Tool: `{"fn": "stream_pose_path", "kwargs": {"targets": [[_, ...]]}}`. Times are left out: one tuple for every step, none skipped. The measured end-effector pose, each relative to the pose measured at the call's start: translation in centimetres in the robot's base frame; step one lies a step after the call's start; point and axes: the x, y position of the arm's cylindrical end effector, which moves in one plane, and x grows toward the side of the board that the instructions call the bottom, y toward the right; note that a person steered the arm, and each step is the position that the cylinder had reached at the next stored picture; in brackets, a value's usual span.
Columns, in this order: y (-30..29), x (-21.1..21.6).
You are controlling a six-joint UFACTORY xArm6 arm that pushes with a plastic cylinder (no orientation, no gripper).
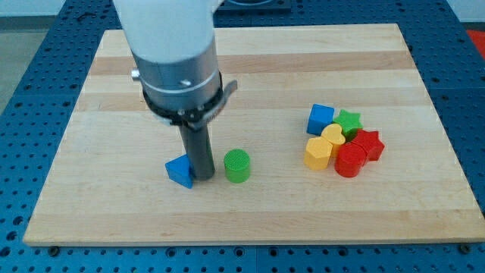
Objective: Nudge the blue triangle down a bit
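The blue triangle [180, 171] lies on the wooden board [250, 76], left of centre and toward the view's bottom. My tip [203, 178] stands right against the triangle's right side, touching or nearly touching it. A green cylinder [237, 165] stands a short way to the right of my tip, apart from it.
A tight cluster sits at the view's right: a blue cube [320, 118], a green star [348, 121], a yellow heart [332, 136], a yellow hexagon [317, 153], a red cylinder [350, 161] and a red star [369, 144]. The arm's bulky body [170, 53] hangs over the board's upper left.
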Motion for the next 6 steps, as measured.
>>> {"fn": "stream_pose_path", "kwargs": {"targets": [[0.5,-3.0],[1.1,-3.2],[-2.0,-2.7],[-3.0,-2.4],[-2.4,-1.5],[-1.1,-0.2]]}}
